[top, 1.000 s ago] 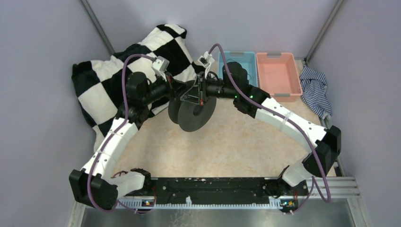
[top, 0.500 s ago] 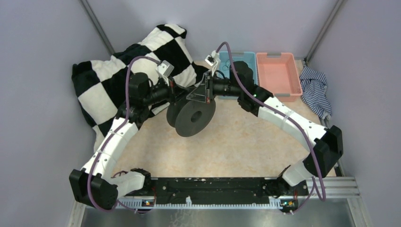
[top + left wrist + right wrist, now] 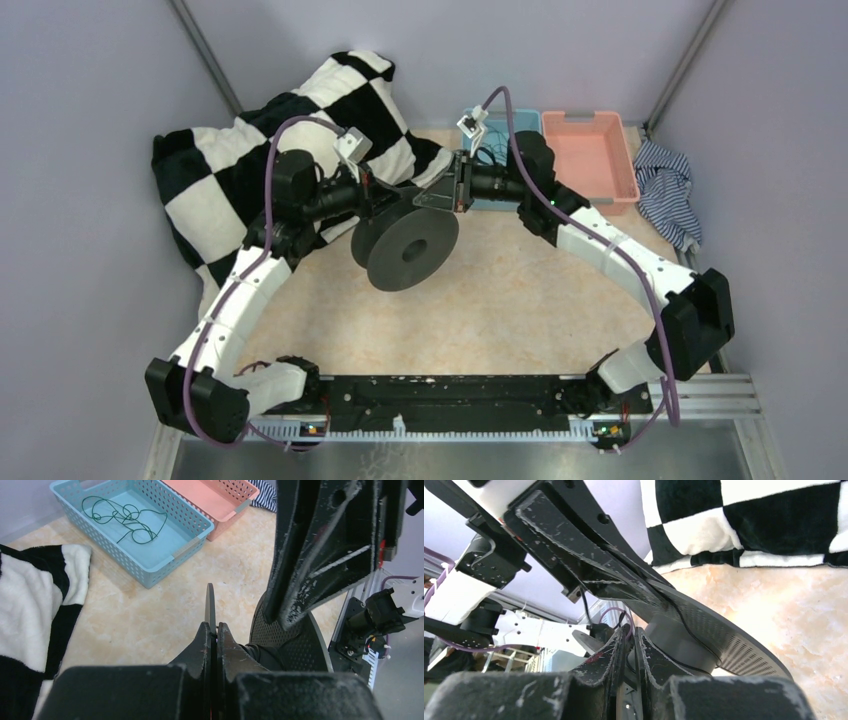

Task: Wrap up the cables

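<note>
Your left claw (image 3: 386,204) is clamped shut on the spool (image 3: 410,250) – on its wrist view the two fingers (image 3: 200,645) pinch the thin edge of one round flange, and the spool hangs tilted over the table (image 3: 500,300), its flat dark face turned toward the arm bases. Your right claw (image 3: 424,196) comes in from the opposite side and meets the left one just above the spool. Its fingers (image 3: 616,652) are pressed close together with only a dark slit between them, and you cannot tell from here whether anything is caught in that slit. On the right wrist view a thin black cable (image 3: 684,622) runs across the perforated flange down toward the hub, right beside those fingertips, with the left claw's scuffed black finger lying along the flange above it. A second, tangled cable (image 3: 127,517) lies loose on the floor of the blue basket (image 3: 165,510), well apart from both claws. The pink basket (image 3: 590,150) sits touching the blue one on its right – and a striped cloth (image 3: 665,190) is bunched against the far right wall. The black-and-white checked blanket (image 3: 250,160) is heaped in the far left corner, behind your left arm.
</note>
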Controlling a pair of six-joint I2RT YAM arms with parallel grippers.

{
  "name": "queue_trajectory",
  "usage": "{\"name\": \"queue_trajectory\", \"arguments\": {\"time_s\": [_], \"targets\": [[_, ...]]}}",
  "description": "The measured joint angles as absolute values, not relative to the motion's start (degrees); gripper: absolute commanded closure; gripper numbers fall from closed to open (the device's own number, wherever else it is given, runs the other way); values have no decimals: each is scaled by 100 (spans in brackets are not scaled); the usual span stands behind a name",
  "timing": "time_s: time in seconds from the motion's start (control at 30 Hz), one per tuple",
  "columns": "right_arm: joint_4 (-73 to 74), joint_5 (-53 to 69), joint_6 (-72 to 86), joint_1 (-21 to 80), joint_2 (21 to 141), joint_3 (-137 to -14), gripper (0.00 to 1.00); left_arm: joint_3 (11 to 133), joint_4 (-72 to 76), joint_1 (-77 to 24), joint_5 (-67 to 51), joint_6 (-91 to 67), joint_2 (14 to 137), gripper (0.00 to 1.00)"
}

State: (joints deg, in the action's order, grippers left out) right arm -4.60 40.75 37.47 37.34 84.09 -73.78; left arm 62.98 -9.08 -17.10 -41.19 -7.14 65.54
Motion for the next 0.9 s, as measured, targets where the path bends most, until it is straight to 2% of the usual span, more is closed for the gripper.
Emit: {"name": "queue_trajectory", "arguments": {"time_s": [0.33, 0.53, 0.63, 0.8, 0.9], "targets": [[-834, 4235, 3997, 3629, 8403, -7159, 92, 6611, -1400, -1730, -4136, -445, 6556, 100], [-751, 4123, 3979, 3433, 8278, -6847, 89, 6759, -1675, -1734, -4204, -320, 6696, 100], [-607, 4038, 3916, 3310, 8184, -6720, 77, 6794, -1719, -1734, -4180, -292, 6724, 100], [-392, 3839, 3717, 3199, 7948, -6632, 63, 6796, -1649, -1734, -4141, -377, 6724, 100], [-276, 3465, 3468, 3127, 7516, -6521, 46, 6796, -1402, -1734, -4042, -515, 6722, 100]]}}
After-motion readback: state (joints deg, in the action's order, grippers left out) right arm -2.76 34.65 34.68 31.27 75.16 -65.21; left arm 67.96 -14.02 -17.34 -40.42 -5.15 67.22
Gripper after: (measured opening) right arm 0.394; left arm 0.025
